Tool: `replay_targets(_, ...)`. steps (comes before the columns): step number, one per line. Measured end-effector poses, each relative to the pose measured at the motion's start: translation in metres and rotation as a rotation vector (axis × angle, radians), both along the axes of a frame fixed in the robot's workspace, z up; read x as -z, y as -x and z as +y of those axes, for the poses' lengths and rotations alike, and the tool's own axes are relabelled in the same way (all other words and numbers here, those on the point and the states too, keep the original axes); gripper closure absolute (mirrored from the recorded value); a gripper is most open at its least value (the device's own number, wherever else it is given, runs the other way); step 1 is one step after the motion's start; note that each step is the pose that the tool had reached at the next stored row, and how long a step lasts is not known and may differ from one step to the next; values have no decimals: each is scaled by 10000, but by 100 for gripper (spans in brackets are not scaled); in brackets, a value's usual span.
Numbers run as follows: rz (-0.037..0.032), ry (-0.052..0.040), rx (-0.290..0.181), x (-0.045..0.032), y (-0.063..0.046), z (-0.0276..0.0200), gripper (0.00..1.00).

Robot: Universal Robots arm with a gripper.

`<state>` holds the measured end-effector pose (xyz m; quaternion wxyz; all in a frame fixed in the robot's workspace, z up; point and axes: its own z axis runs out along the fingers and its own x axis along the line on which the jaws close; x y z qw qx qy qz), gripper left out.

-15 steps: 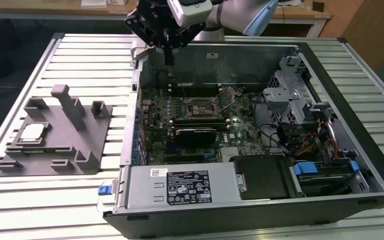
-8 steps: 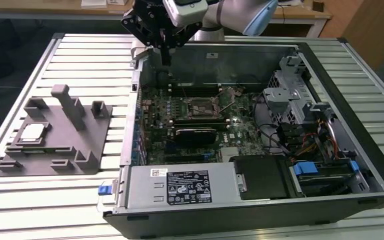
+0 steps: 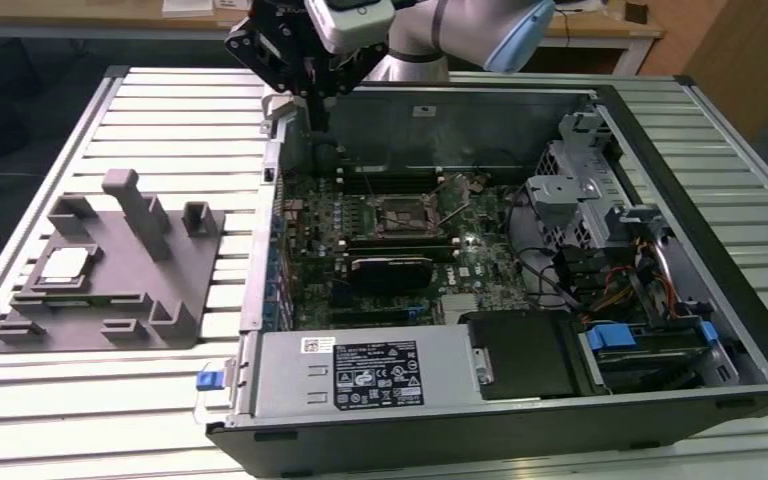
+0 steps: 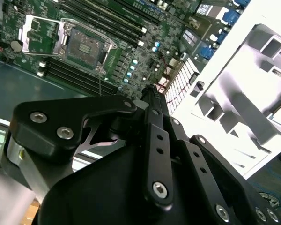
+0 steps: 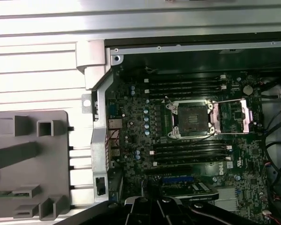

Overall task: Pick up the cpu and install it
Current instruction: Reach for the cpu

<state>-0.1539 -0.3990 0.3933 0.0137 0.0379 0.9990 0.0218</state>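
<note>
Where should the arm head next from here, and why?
Probably toward the exterior view's left, over the grey tray: the cpu lies there, the socket stands open and empty, and the gripper hangs over the case edge.

An open computer case (image 3: 518, 120) lies on the slatted table (image 3: 91, 400), a grey plastic tray (image 3: 197, 250) beside it.

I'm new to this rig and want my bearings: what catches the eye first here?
The open computer case dominates the table, its green motherboard exposed and the socket open with no chip in it. At the exterior view's left lies a grey tray with the pale cpu on it. The gripper hangs over the case's far corner, away from the cpu.
</note>
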Motion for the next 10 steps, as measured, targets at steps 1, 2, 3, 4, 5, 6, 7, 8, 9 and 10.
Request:
replay_targets(1, -1, 1, 0, 0, 17, 0, 89)
replay_targets(2, -3, 1, -1, 0, 34, 0, 89)
replay_targets(3, -5, 0, -1, 0, 50, 0, 89)
replay_targets(4, -7, 0, -1, 0, 67, 0, 89)
replay_targets(5, -8, 0, -1, 0, 83, 0, 89)
replay_targets(6, -8, 0, -1, 0, 97, 0, 89)
replay_targets(7, -10, 0, -1, 0, 109, 0, 89)
replay_targets(8, -9, 1, -1, 0, 119, 0, 89)
replay_targets(9, -10, 0, 0, 0, 128, 0, 89)
replay_targets(10, -11, 0, 0, 0, 135, 0, 89)
